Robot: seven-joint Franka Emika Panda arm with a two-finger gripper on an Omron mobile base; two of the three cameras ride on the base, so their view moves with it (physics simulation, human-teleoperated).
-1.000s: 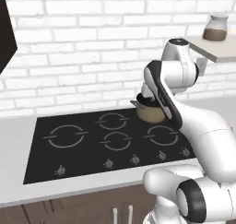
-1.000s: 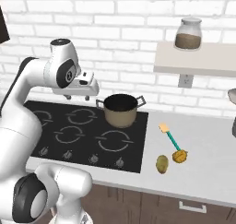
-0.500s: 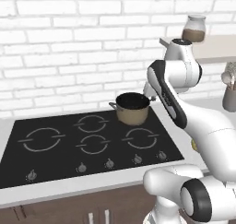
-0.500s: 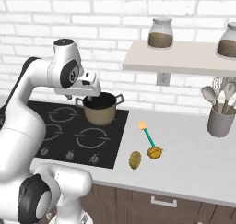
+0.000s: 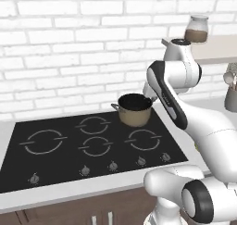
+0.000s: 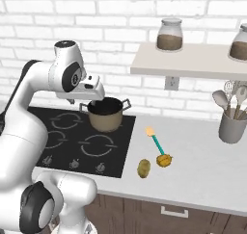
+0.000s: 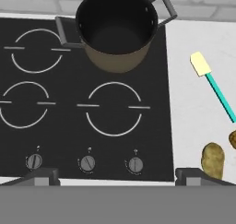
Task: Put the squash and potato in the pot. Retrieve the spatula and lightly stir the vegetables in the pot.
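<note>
Base rolled right: potato (image 7: 213,159) now sits just beside one jaw, pot (image 7: 115,29) ahead. Jaws wide open, empty, so grabbing's probably next.

Shifted wholesale across both base views: carried rightward with the base, not a move of the things themselves. Uncovered in the left base view: pot (image 5: 134,109), a second ago half hidden behind the arm. Brought into the right base view: grey utensil cup (image 6: 232,127) and a second jar (image 6: 240,43) on the shelf (image 6: 193,62). Slid from the right toward mid-frame there: spatula (image 6: 155,142) and potato (image 6: 144,168). Possibly spread a touch wider at the gripper (image 7: 118,173), though hard to judge from the small earlier pictures.
</note>
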